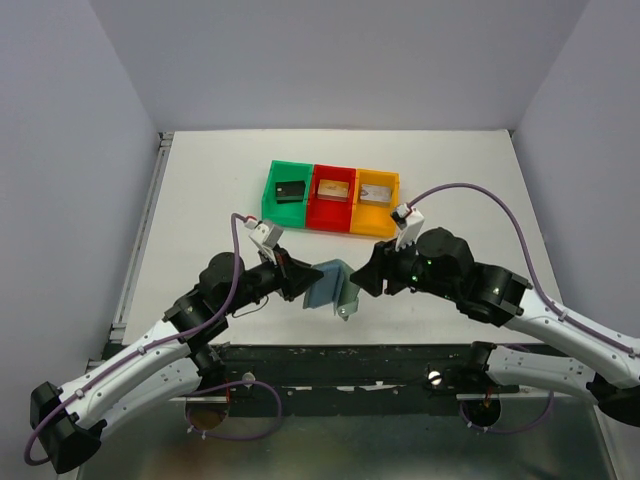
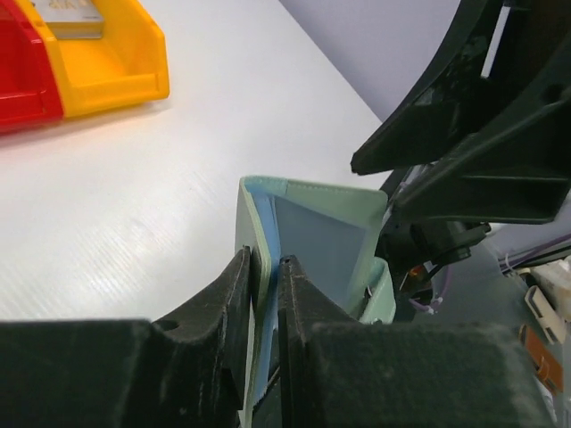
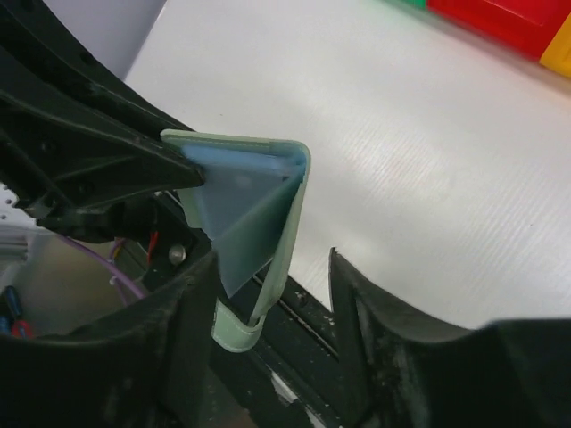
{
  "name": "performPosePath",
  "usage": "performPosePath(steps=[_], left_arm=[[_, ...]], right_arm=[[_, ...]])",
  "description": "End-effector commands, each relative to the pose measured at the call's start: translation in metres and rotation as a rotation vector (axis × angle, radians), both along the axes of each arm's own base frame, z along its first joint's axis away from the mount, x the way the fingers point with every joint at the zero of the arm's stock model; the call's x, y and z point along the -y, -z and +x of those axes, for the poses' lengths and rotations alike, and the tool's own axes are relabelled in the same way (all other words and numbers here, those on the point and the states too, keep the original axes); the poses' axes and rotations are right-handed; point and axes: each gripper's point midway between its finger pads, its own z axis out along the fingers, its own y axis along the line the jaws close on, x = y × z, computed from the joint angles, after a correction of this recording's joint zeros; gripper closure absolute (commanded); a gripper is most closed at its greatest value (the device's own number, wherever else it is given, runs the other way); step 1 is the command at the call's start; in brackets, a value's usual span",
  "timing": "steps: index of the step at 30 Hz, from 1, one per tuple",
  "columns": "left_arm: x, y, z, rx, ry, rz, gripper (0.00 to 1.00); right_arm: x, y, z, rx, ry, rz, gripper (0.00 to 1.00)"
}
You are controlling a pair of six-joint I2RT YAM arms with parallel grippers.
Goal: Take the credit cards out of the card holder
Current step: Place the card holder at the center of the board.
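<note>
Bare table between holder and bins

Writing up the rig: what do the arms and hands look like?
The left arm and right arm have white lower links, black upper joints and a purple cable looping to a white wrist block. The left hand and right hand are black, with two wedge fingers.

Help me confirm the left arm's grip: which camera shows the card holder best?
The left wrist view: the card holder stands open, with one flap pinched in the left gripper. The right wrist view shows its blue inside between the open right gripper. The top view shows it small and partly hidden.
</note>
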Motion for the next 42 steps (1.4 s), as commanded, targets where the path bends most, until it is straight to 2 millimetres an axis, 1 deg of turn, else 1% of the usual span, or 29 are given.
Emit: performPosePath(steps=[1,2,3,6,9,12,16,18,21,24,28,29,30,31,33,34,35,36,37,38,40,42], left_arm=[[-0.004,-0.019,0.004,0.043,-0.028,-0.003,1.0],[-0.005,-0.014,0.003,0.027,-0.029,0.015,1.0],[-0.004,-0.015,0.004,0.023,-0.027,0.02,1.0],[-0.002,-0.016,0.004,0.012,-0.021,0.029,1.0],[0.0,-0.017,0.005,-0.001,-0.021,0.03,1.0],[0.0,-0.019,0.006,-0.005,-0.028,0.019,1.0],[-0.002,-0.016,0.007,-0.008,-0.044,0.017,1.0],[-0.005,-0.015,0.008,-0.007,-0.057,0.018,1.0],[-0.01,-0.009,0.011,-0.008,-0.09,0.019,1.0],[-0.015,-0.003,0.014,-0.01,-0.124,0.02,1.0],[-0.02,0.009,0.019,-0.025,-0.168,0.029,1.0],[-0.021,0.012,0.02,-0.03,-0.174,0.031,1.0],[-0.02,0.014,0.021,-0.033,-0.177,0.033,1.0],[-0.02,0.017,0.022,-0.038,-0.184,0.035,1.0],[-0.02,0.024,0.024,-0.052,-0.192,0.046,1.0],[-0.019,0.027,0.024,-0.059,-0.191,0.05,1.0],[-0.023,0.033,0.028,-0.069,-0.224,0.063,0.97],[-0.024,0.036,0.03,-0.075,-0.238,0.072,0.88],[-0.027,0.04,0.032,-0.08,-0.255,0.081,0.78],[-0.028,0.042,0.033,-0.086,-0.268,0.084,0.65],[-0.033,0.049,0.035,-0.096,-0.297,0.099,0.45],[-0.038,0.053,0.037,-0.103,-0.324,0.11,0.34]], right_arm=[[0.002,-0.01,0.002,0.038,0.008,0.044,0.32],[0.001,-0.012,0.002,0.043,0.004,0.048,0.26],[-0.001,-0.013,0.001,0.047,-0.007,0.051,0.22],[-0.007,-0.016,0.0,0.05,-0.04,0.042,0.16],[-0.013,-0.011,0.002,0.03,-0.053,0.01,0.15],[-0.018,-0.001,0.004,0.004,-0.06,-0.032,0.15],[-0.025,0.011,0.007,-0.022,-0.07,-0.064,0.17],[-0.026,0.017,0.007,-0.038,-0.07,-0.079,0.22],[-0.025,0.03,0.007,-0.053,-0.067,-0.112,0.36],[-0.019,0.042,0.008,-0.059,-0.054,-0.14,0.55],[-0.017,0.052,0.011,-0.06,-0.053,-0.146,0.76],[-0.018,0.054,0.011,-0.055,-0.059,-0.143,0.83],[-0.018,0.056,0.012,-0.054,-0.064,-0.144,0.93],[-0.018,0.059,0.013,-0.054,-0.065,-0.146,1.0],[-0.018,0.065,0.017,-0.051,-0.061,-0.154,1.0],[-0.02,0.07,0.014,-0.068,-0.087,-0.146,1.0],[-0.021,0.072,0.015,-0.071,-0.091,-0.142,1.0],[-0.022,0.077,0.015,-0.079,-0.095,-0.141,1.0],[-0.021,0.083,0.015,-0.088,-0.097,-0.148,1.0],[-0.021,0.088,0.016,-0.098,-0.098,-0.152,1.0],[-0.022,0.096,0.016,-0.115,-0.105,-0.15,1.0],[-0.022,0.104,0.018,-0.129,-0.111,-0.152,1.0]])
